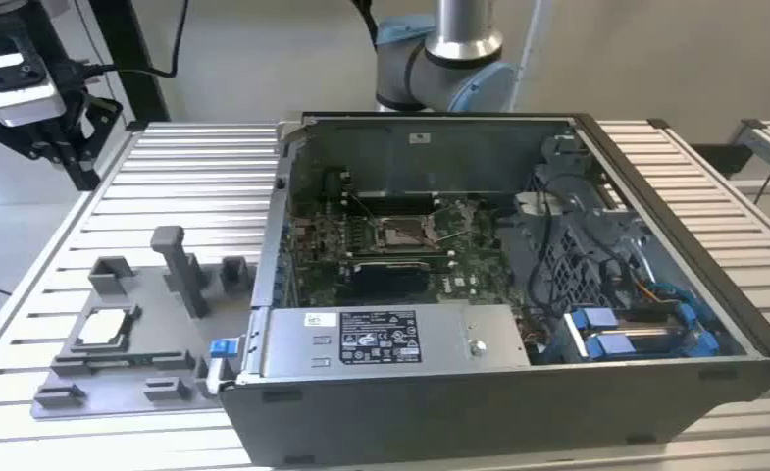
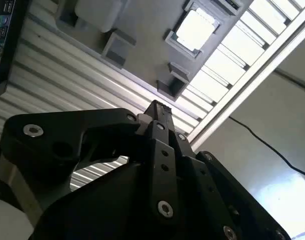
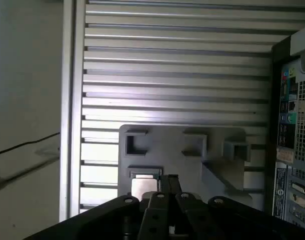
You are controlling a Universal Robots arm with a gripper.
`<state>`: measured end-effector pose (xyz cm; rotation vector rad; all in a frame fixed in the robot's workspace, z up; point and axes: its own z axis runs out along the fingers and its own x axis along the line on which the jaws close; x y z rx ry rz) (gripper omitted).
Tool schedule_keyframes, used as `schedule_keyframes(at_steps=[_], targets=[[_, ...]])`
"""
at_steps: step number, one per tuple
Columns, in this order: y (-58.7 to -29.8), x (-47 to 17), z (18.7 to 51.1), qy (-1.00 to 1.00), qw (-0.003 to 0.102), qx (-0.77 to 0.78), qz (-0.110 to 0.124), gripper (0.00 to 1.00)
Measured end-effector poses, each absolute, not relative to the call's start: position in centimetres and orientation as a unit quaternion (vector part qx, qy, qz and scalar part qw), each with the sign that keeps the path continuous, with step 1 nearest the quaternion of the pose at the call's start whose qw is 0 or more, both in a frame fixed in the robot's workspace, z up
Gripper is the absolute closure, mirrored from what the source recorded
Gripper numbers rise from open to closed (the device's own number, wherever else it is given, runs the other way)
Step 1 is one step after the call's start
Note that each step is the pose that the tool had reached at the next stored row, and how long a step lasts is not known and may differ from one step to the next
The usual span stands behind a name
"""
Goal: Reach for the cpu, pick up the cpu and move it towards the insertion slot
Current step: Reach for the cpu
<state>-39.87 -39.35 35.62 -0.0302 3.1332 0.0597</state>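
Observation:
The cpu (image 1: 107,329) is a thin silvery square lying flat in a recess of the grey fixture plate (image 1: 162,339), at the exterior view's left. It also appears in both wrist views, cpu (image 2: 195,30) and cpu (image 3: 142,186); in the first wrist view the gripper partly covers it. My gripper (image 2: 157,106), also seen as gripper (image 3: 168,181), is shut with nothing in it. It hangs above the slatted table, apart from the cpu. The arm's wrist head (image 1: 16,74) is high at the exterior view's far left. The insertion slot (image 1: 404,233) sits on the green board inside the open computer case.
Grey upright blocks (image 1: 176,265) stand on the fixture plate near the cpu. Inside the case wall (image 1: 280,196) are a white-labelled silver box (image 1: 378,339), a long black component (image 1: 385,280) and blue parts (image 1: 634,334). The case's port panel (image 3: 292,115) borders the table.

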Motion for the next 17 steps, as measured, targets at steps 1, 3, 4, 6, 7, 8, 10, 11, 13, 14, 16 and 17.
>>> schedule_keyframes(at_steps=[1, 3, 4, 6, 7, 8, 10, 11, 13, 14, 16, 17], targets=[[-39.35, -39.87, 35.62, 1.000, 0.004, -0.010, 0.019, 1.00], [-39.35, -39.87, 35.62, 1.000, 0.004, -0.010, 0.019, 1.00], [-39.35, -39.87, 35.62, 1.000, 0.004, -0.010, 0.019, 1.00], [-39.35, -39.87, 35.62, 1.000, 0.004, -0.010, 0.019, 1.00], [-39.35, -39.87, 35.62, 1.000, 0.004, -0.010, 0.019, 1.00], [-39.35, -39.87, 35.62, 1.000, 0.004, -0.010, 0.019, 1.00], [-39.35, -39.87, 35.62, 1.000, 0.005, -0.010, 0.019, 1.00], [-39.35, -39.87, 35.63, 1.000, 0.005, -0.010, 0.019, 1.00], [-39.36, -39.88, 35.62, 1.000, 0.005, -0.010, 0.019, 1.00], [-39.43, -39.90, 35.62, 1.000, 0.005, -0.010, 0.019, 1.00], [-39.84, -39.98, 35.62, 1.000, 0.005, -0.010, 0.019, 1.00], [-40.15, -40.05, 35.61, 1.000, 0.005, -0.010, 0.019, 1.00]])
